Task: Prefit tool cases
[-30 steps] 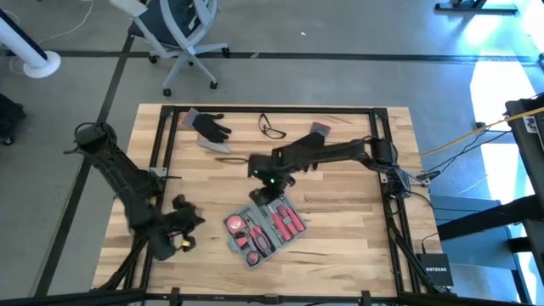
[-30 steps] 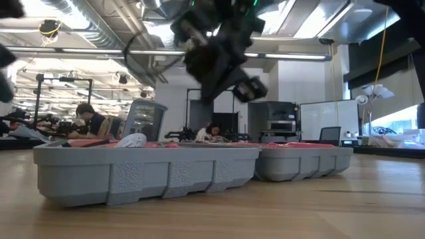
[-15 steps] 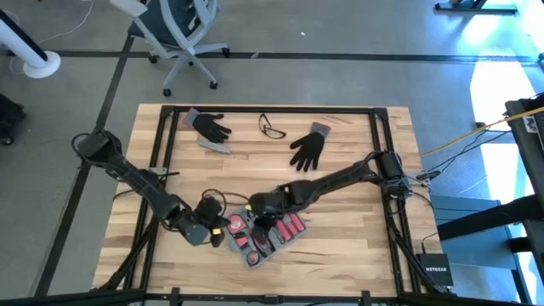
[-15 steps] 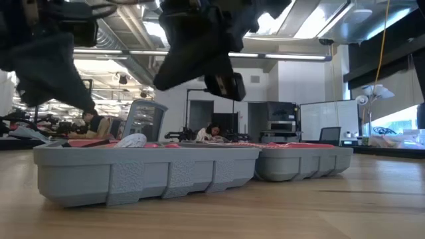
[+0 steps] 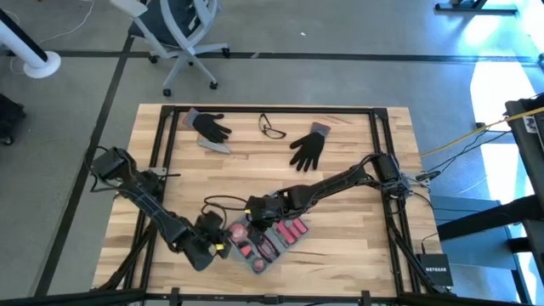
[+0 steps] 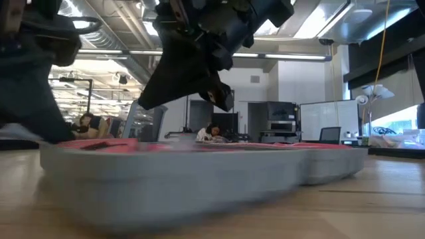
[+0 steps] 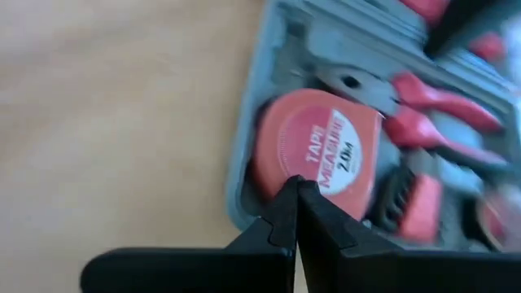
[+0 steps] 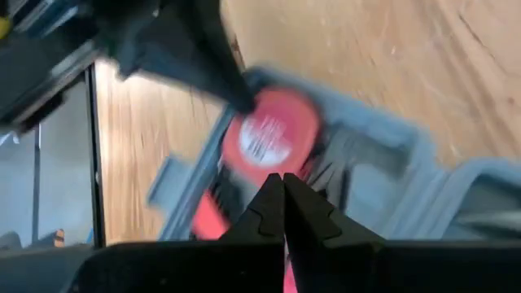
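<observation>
The blue-grey tool case (image 5: 274,240) lies open on the wooden table near its front edge, with red tools in its recesses and a round red tape measure (image 7: 326,150) at its left end. My left gripper (image 7: 295,183) is shut, and its tips are at the tape measure's rim from the left. My right gripper (image 8: 282,177) is also shut. It slants down over the same end of the case from the far right, with its tips beside the tape measure (image 8: 273,130). The low view shows the case's grey wall (image 6: 199,179) blurred. My left gripper sets its shut fingertips (image 8: 242,102) against the rim of the tape measure at the case's left end. It slants down from the table's near left. The case lies flat on the table. My right gripper's shut tips hang just over the case beside the tape measure; whether they touch it I cannot tell.
Two black gloves (image 5: 211,126) (image 5: 308,146), a pair of glasses (image 5: 272,127) and a small grey bar (image 5: 212,146) lie at the far side. Black frame rails (image 5: 161,161) run along the table's edges. Bare wood lies to the right of the case.
My left gripper has come from the near left toward the right and down to the case's left end, rolling as it went. My right gripper has swung from beyond the case toward the near left and sunk over the same end. The case has shifted slightly toward the near edge.
</observation>
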You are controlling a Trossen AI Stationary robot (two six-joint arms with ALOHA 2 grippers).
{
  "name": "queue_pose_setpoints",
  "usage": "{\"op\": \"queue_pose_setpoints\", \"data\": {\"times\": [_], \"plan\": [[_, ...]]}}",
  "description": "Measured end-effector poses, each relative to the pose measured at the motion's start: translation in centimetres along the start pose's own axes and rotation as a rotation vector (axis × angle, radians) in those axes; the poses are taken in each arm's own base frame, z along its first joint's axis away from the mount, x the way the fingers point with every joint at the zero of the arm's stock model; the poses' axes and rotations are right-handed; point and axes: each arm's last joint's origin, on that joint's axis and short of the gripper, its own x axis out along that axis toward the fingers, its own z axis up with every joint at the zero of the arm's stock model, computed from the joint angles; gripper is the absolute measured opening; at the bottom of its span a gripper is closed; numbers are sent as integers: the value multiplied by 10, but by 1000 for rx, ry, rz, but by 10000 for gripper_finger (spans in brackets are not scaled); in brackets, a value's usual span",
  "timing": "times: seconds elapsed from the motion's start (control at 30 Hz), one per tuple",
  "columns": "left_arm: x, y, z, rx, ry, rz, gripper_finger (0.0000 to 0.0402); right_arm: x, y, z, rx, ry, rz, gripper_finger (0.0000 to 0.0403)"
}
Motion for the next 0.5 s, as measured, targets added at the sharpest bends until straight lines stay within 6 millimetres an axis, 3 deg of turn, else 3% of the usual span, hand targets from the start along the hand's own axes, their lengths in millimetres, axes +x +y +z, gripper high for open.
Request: {"op": "queue_pose_setpoints", "data": {"times": [0.3,0.5], "plan": [[20,19,45,231,-69,211,0,-5,-25,19,30,11,9,0],[-12,22,79,254,-130,198,0,-12,-29,29,28,-18,23,0]]}}
